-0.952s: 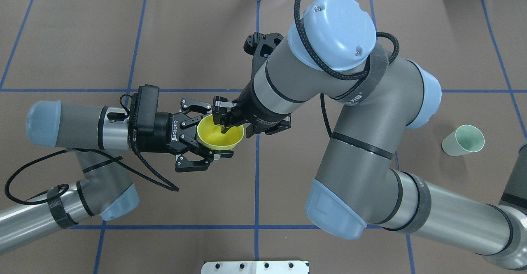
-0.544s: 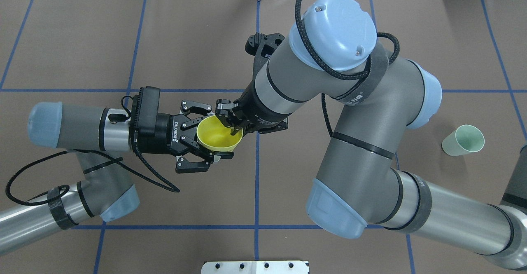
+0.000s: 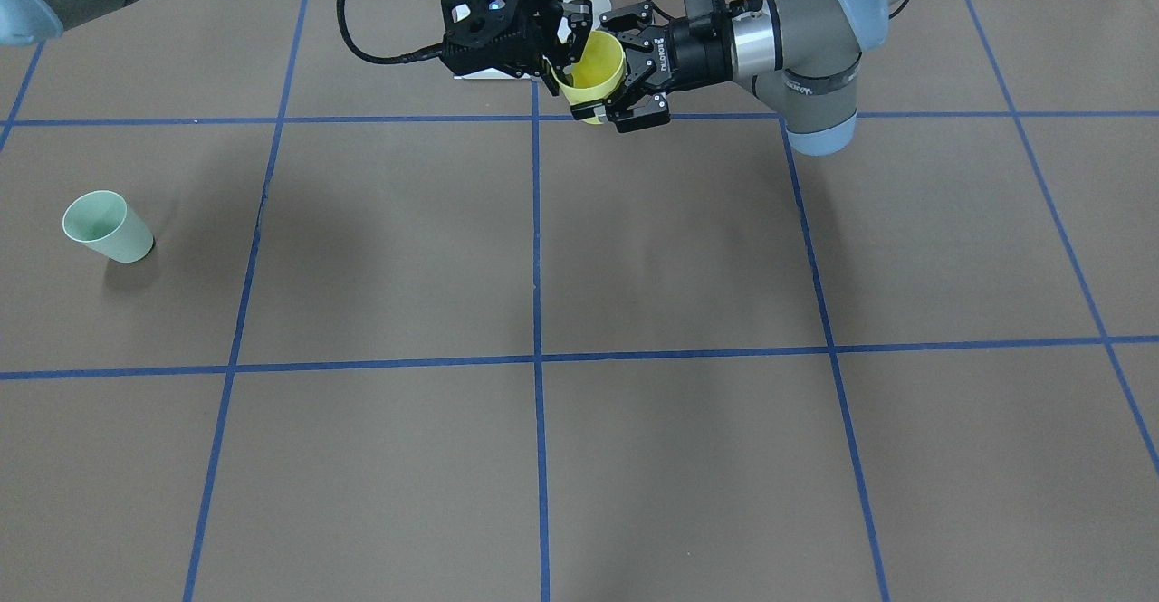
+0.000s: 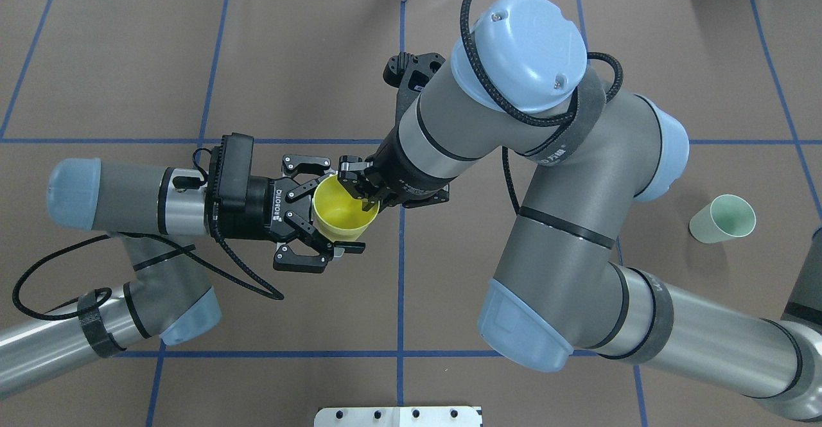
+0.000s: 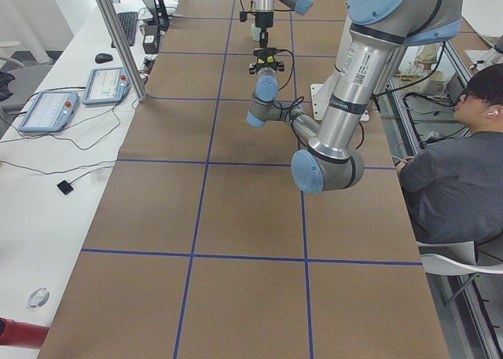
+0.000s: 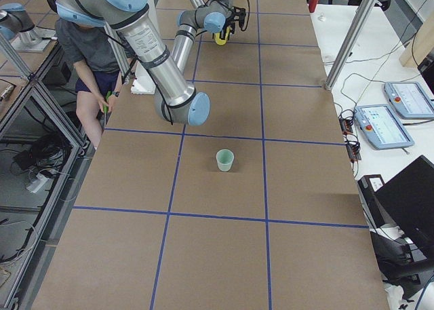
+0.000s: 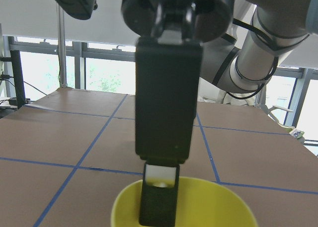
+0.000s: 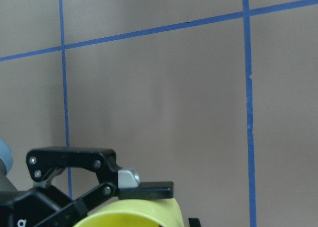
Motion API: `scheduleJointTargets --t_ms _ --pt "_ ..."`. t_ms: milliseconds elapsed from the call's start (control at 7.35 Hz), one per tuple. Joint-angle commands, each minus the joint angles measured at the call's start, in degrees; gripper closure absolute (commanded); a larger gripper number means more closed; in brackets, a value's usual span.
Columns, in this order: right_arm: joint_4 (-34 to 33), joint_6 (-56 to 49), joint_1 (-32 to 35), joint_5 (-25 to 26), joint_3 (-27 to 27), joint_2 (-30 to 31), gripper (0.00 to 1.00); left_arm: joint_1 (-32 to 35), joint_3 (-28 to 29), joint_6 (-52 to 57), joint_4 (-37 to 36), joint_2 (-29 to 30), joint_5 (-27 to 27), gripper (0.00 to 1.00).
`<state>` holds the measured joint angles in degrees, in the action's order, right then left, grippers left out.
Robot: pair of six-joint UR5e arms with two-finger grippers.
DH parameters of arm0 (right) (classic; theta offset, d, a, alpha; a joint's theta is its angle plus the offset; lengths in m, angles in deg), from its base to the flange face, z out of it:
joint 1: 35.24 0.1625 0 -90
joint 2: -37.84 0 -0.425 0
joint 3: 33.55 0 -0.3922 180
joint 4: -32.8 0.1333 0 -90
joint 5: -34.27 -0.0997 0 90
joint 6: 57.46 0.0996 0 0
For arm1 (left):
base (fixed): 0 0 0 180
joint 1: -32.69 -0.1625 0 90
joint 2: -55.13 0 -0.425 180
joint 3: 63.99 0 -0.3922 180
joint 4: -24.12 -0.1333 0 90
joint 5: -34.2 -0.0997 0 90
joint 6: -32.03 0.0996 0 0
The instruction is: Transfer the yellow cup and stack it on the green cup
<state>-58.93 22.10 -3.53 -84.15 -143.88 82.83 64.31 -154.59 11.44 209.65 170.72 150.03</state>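
Mid-air handover, by my reading. The left gripper (image 4: 335, 210) is opening around the yellow cup (image 4: 343, 220), above the worktop (image 4: 289, 61). The right gripper (image 4: 358, 188) has 1 finger inside the rim; whether it grips, I cannot tell. Next: right pinches, left backs away, then carry to the green cup (image 4: 722, 218), upright at far right.

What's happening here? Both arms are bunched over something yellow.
It is a mid-air hand-over. The left gripper is letting go of a small bright yellow plastic cup above the brown table, mouth up. The right gripper has one finger inside the cup at the rim; whether it has clamped the wall cannot be told. The pale green plastic cup stands upright on the robot's right side of the table, nothing stacked in it.
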Motion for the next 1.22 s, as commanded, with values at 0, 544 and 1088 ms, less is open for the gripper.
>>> scheduleJointTargets --t_ms 0,544,1088 --pt "-0.04 -0.02 0.11 0.03 -0.06 0.37 1.00 0.03 -0.02 0.37 -0.51 -0.19 -0.08 0.00" --pt "-0.21 -0.37 3.17 0.03 -0.68 4.05 1.00 0.20 0.42 0.37 -0.69 -0.28 -0.26 0.00" --pt "-0.47 -5.00 11.34 0.12 -0.15 9.23 1.00 0.99 0.07 0.19 -6.38 -2.02 -10.23 0.00"
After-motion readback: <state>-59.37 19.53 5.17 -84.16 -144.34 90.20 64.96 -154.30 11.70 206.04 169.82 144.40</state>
